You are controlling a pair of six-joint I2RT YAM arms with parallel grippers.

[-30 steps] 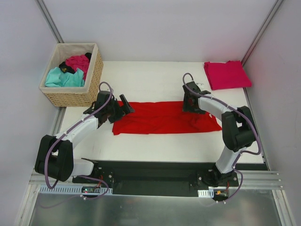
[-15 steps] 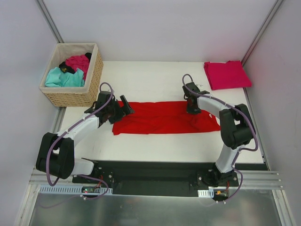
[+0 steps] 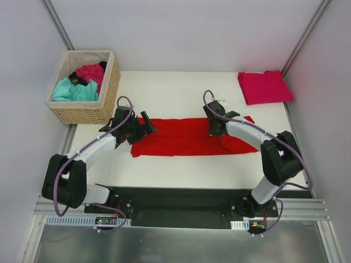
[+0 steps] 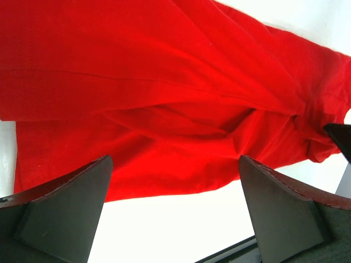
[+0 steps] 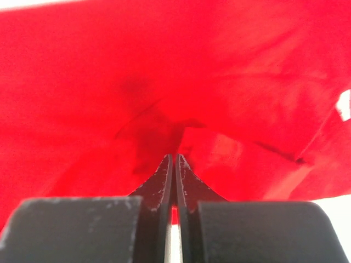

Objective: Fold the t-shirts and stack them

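My right fingers (image 5: 162,183) pinch a thin fold of the red t-shirt (image 3: 175,136), left fingers (image 4: 66,208) wide open; that shallow grip could slip mid-fold.

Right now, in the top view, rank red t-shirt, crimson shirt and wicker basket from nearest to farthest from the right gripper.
1. red t-shirt: table centre, pinched by the right gripper.
2. crimson shirt: folded, far right corner.
3. wicker basket: far left corner.

No writing, label, brand, number or sign can be read in any view. Marks on the small boards (image 3: 104,221) by the arm bases, at the bottom of the frame, are too small to tell.
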